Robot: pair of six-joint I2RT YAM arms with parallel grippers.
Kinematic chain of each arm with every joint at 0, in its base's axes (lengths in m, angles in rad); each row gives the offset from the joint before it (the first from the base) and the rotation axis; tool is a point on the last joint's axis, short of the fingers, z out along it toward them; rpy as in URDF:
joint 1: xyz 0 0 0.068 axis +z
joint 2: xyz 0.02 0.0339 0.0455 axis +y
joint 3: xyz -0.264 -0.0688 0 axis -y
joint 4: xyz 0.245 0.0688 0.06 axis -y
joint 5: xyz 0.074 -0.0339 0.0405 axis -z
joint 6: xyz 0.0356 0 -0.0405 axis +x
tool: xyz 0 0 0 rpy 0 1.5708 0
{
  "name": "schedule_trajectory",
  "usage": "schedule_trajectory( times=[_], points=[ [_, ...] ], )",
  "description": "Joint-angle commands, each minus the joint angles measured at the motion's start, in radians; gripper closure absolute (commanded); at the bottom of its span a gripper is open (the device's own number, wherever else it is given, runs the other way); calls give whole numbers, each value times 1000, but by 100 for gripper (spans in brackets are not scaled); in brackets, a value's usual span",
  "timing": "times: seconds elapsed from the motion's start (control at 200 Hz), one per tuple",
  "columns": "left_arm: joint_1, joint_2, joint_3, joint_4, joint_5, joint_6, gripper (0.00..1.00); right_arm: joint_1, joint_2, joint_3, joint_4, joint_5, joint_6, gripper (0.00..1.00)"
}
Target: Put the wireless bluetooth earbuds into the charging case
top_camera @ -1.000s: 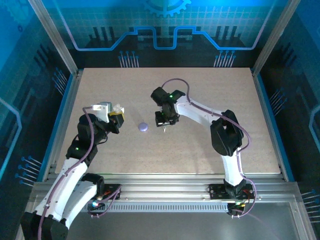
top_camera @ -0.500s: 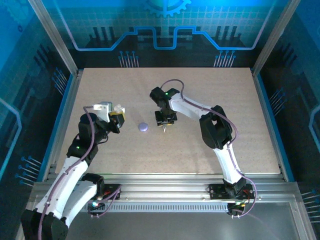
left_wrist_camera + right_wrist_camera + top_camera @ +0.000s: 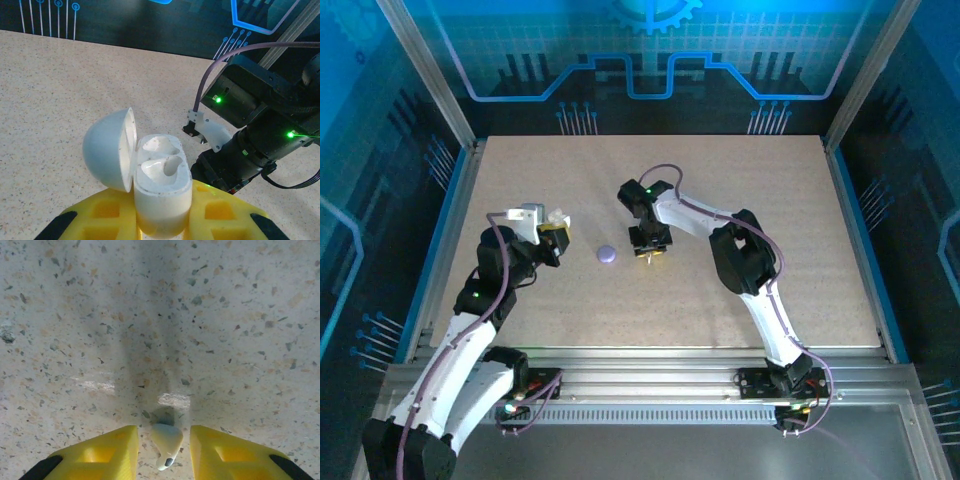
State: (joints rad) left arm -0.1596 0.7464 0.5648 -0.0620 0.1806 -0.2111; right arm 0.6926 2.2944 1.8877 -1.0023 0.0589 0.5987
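My left gripper (image 3: 161, 222) is shut on the white charging case (image 3: 160, 187), its yellow fingers (image 3: 97, 217) pressing both sides. The lid (image 3: 107, 150) is swung open to the left and the two sockets face up. From above, the case (image 3: 556, 217) is held over the table's left side by the left gripper (image 3: 552, 230). A whitish earbud (image 3: 168, 439) lies on the table between my right gripper's (image 3: 164, 436) yellow fingers (image 3: 107, 450), with a gap on each side. That right gripper (image 3: 651, 252) points straight down at mid-table, open.
A lavender round piece (image 3: 606, 254) lies on the speckled table (image 3: 740, 190) between the two grippers, just left of the right one. The right arm's dark wrist (image 3: 260, 125) is close behind the held case. Metal frame rails (image 3: 460, 170) border the table.
The right arm has drawn in and come down over the earbud, and its jaws have narrowed around it. The left arm and the case have not moved.
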Motion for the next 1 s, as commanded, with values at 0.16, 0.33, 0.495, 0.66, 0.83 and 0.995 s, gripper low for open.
schedule_trajectory(
  times=[0.16,0.33,0.495,0.66,0.83,0.995],
  points=[
    [9,-2,-16,35,14,-4,86,-11,27,-7,3,-5,-7,72],
    [9,-1,-16,37,19,-5,86,-11,55,-9,10,-2,-13,72],
    [9,-10,-19,36,17,-5,86,-9,76,3,-18,5,-22,70],
    [9,-13,-19,32,15,-5,86,1,73,5,-42,50,-31,72],
    [9,-12,-20,32,15,-5,86,3,69,6,-36,52,-31,77],
    [9,-9,-26,28,14,-4,86,5,38,-26,-9,44,-18,79]
  ],
)
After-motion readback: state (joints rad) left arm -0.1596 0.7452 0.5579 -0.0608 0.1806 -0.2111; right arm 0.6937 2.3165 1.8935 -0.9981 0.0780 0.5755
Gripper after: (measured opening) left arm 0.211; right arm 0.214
